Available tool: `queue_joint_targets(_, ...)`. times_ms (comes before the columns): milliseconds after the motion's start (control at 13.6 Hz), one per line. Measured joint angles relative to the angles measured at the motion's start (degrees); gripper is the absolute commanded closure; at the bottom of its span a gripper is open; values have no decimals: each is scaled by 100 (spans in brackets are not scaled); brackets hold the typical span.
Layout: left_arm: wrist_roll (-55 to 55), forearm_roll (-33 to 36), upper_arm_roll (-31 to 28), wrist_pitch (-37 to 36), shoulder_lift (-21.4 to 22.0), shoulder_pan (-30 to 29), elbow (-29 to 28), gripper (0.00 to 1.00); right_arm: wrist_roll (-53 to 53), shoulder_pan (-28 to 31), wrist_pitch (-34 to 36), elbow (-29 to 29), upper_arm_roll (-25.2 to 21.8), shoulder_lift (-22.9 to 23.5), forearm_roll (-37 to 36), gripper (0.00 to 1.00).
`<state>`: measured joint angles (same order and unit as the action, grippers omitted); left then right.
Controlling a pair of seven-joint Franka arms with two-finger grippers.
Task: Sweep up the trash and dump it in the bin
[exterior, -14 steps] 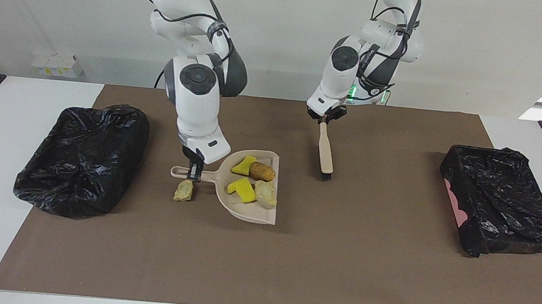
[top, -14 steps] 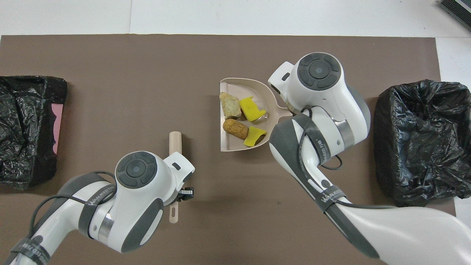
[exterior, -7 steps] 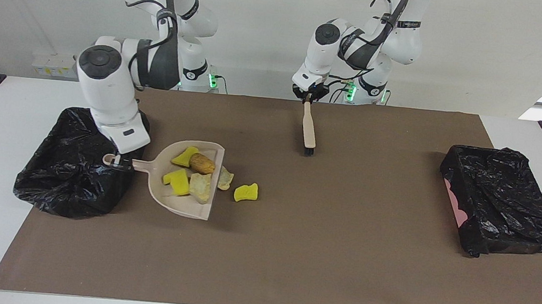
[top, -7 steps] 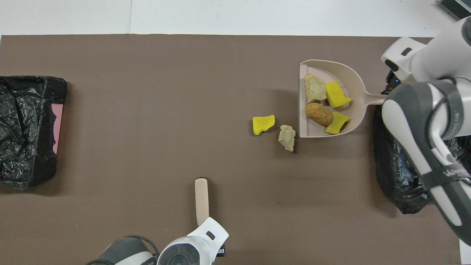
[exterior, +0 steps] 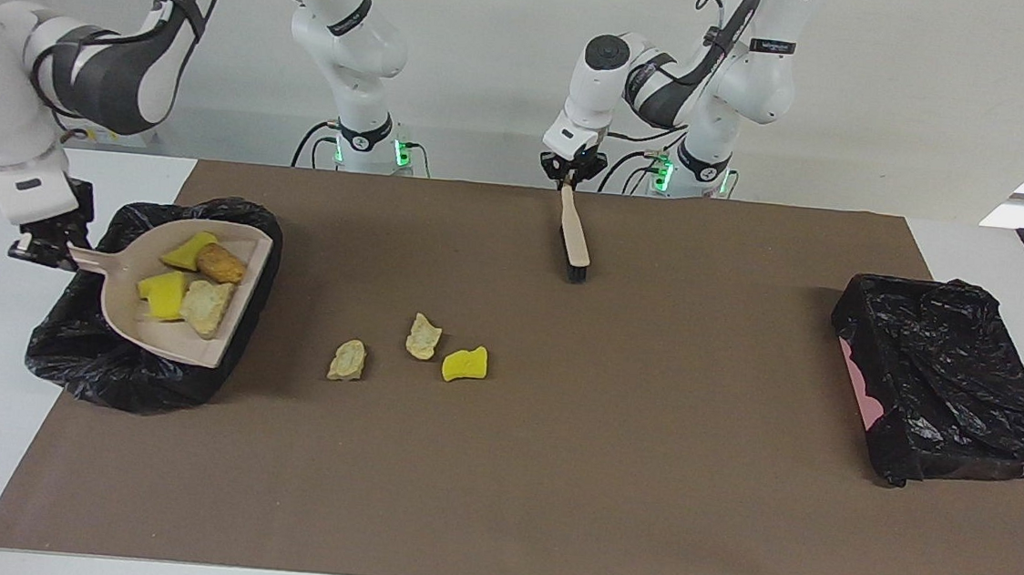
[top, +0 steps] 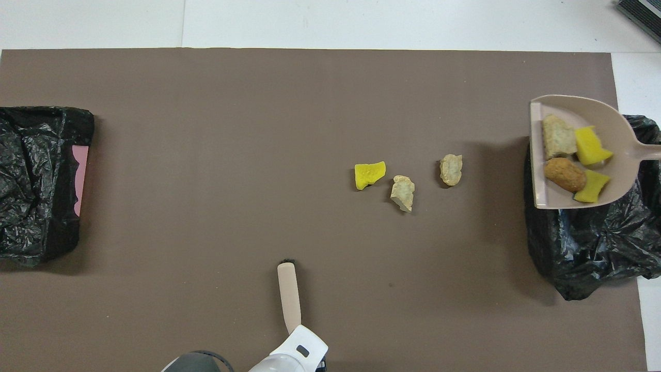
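My right gripper is shut on the handle of the beige dustpan, held raised over the black-bagged bin at the right arm's end. The pan carries several trash pieces: two yellow sponge chunks, a brown lump and a beige piece. Three pieces lie on the brown mat: a yellow chunk and two beige pieces. My left gripper is shut on the brush, bristles down near the robots' edge of the mat.
A second black-bagged bin stands at the left arm's end, with pink showing at its rim. The brown mat covers most of the white table. The brush also shows in the overhead view.
My right arm has lifted the loaded dustpan off the mat's middle and carried it over the bin at its end. Three pieces stayed on the mat. My left arm drew the brush back toward the robots.
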<state>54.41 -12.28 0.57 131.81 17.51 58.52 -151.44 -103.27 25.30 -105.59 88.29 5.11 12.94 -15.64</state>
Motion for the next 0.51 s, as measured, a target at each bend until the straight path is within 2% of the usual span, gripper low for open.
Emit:
queue_joint_targets(74,-131,0,-28,-10,-9,-24,1,8,-217,213,0,-10,-2,-68,-197,100)
queue_joint_targets(147,-358,0,-51,-63,-28,-115,15,0,-353,401,0,-10,-4,-122,-431,100)
queue_joint_targets(294,-934,0,-93,-389,-154,-473,227,0,-416,598,-51,6,-5,-167,-990,100)
queue_joint_targets(515,-1764,96,-134,-988,-488,-1133,998,0,-284,578,-344,273,24,-254,-1749,100)
